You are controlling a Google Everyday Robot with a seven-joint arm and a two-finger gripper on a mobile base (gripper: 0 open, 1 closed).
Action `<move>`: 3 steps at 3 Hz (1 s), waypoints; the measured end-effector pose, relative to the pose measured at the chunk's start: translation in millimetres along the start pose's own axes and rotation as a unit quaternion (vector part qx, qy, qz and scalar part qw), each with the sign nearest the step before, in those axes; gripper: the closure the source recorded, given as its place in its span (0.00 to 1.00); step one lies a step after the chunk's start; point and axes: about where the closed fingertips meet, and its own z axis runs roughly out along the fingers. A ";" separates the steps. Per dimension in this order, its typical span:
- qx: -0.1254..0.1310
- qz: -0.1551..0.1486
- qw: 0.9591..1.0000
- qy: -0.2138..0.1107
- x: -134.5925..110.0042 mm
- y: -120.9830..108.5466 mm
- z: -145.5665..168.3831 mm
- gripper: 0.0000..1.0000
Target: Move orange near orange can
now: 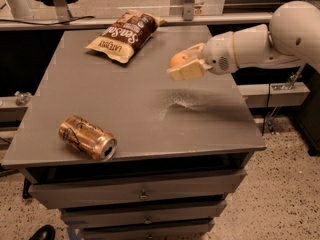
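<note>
The orange is a small round fruit held between the cream fingers of my gripper, above the right middle of the grey table. The gripper is shut on it and comes in from the right on a white arm. The orange can lies on its side near the table's front left corner, its silver top facing front right. The orange is well to the right of and behind the can, not touching the table.
A brown-and-cream chip bag lies at the back of the table. Drawers sit under the tabletop. A metal rail runs behind the table, and speckled floor lies to the right.
</note>
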 end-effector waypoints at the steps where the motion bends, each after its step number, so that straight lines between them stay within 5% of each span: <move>1: -0.042 -0.024 0.999 -0.018 -18.7 38.9 34.1 1.00; 3: -0.136 -0.062 0.989 -0.007 -14.5 116.4 72.5 1.00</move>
